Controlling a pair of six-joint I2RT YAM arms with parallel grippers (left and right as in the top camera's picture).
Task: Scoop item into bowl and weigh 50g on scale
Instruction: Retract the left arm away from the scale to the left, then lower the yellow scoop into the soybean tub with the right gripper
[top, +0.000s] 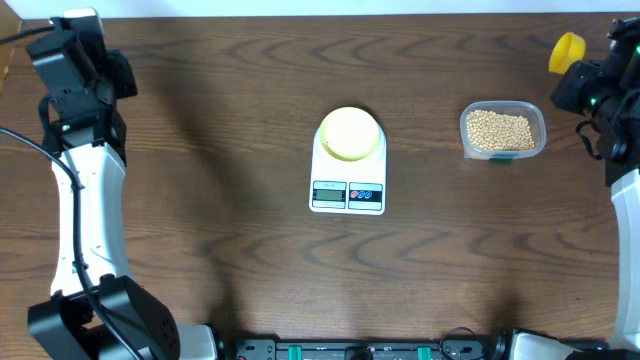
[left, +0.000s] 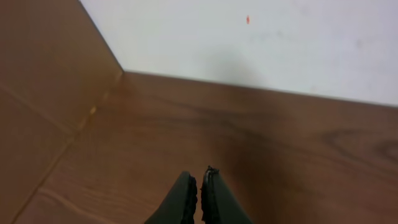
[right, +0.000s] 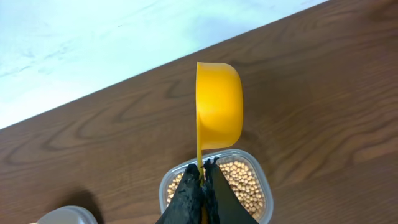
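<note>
A pale yellow-green bowl (top: 350, 133) sits on the white scale (top: 348, 190) at mid-table. Tan beans (top: 499, 128) fill a clear plastic container (top: 503, 131) to its right, seen too in the right wrist view as beans (right: 244, 180). My right gripper (right: 203, 165) is shut on the thin handle of a yellow scoop (right: 219, 106), held on edge above the container; overhead, the scoop (top: 566, 52) shows at the far right. The bowl's rim (right: 65, 215) peeks in at that view's lower left. My left gripper (left: 199, 177) is shut and empty over bare wood at the far left.
The left arm (top: 85, 130) stands along the table's left side and the right arm (top: 610, 95) along the right edge. A white wall (left: 261, 43) borders the table's far edge. Dark wooden tabletop (top: 200, 200) lies between the arms and the scale.
</note>
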